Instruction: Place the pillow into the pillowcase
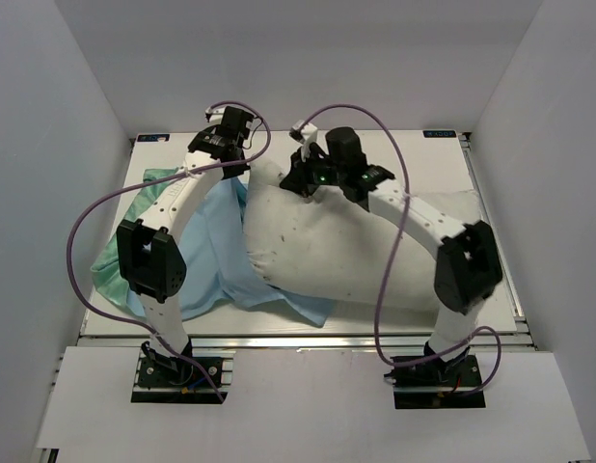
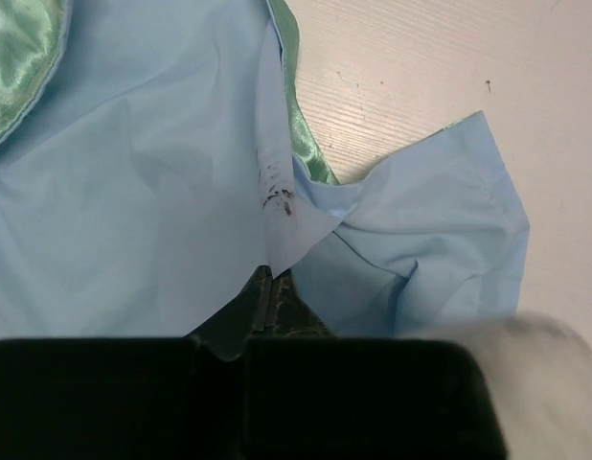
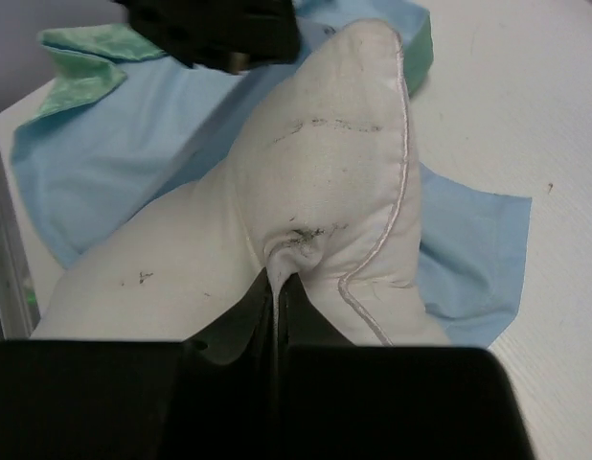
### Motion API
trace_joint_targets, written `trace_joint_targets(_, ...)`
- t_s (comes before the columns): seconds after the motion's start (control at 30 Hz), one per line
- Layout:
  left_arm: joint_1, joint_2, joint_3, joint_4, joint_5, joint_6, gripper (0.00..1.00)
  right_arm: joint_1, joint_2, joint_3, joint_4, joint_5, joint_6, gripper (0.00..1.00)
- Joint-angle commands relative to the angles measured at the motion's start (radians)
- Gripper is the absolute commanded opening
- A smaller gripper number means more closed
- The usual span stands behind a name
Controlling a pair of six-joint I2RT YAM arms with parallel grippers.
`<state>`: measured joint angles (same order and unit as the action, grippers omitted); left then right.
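Right gripper (image 3: pixel 277 285) clenching pinch of pillow (image 3: pixel 325 163) fabric beside piped seam; left gripper (image 2: pixel 273 280) nipping light-blue edge of pillowcase (image 2: pixel 133 192). Right arm (image 1: pixel 414 217) arching over pillow, purple cable (image 1: pixel 71 256) looping beside left arm. Pillow lying plump across pale table (image 1: pixel 443 164), white, dark-specked, left end overlapping crumpled pillowcase, shiny green face peeking out at far left

Plain pale grey walls (image 1: pixel 76 87) are enclosing the surface (image 1: pixel 443 166) on the left, right and far sides. The surface is showing a light wood grain, and even light is falling on it.
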<state>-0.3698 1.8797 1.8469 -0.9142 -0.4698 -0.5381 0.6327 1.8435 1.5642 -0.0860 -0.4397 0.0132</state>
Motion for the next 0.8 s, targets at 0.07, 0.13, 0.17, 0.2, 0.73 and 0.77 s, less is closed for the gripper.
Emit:
trace_joint_targets(0.07,0.006,-0.011,0.075,0.018,0.010,0.009,0.00,0.036,-0.171,-0.164,0.160,-0.151,0.002,0.00)
trace_joint_targets(0.13,0.006,-0.028,0.075,0.038,0.037,0.017,0.00,0.047,-0.156,-0.165,0.138,-0.189,0.013,0.00)
trace_joint_targets(0.17,0.006,-0.033,0.071,0.046,0.042,0.018,0.00,0.051,-0.127,-0.162,0.131,-0.195,0.016,0.00)
trace_joint_targets(0.2,0.006,-0.040,0.072,0.052,0.045,0.017,0.00,0.067,-0.112,-0.159,0.120,-0.197,0.021,0.00)
trace_joint_targets(0.73,0.006,-0.148,0.077,0.181,0.164,0.101,0.00,0.203,0.109,-0.115,0.046,-0.211,-0.027,0.00)
trace_joint_targets(0.77,0.006,-0.163,0.058,0.201,0.181,0.107,0.00,0.203,0.124,-0.099,0.040,-0.211,-0.027,0.00)
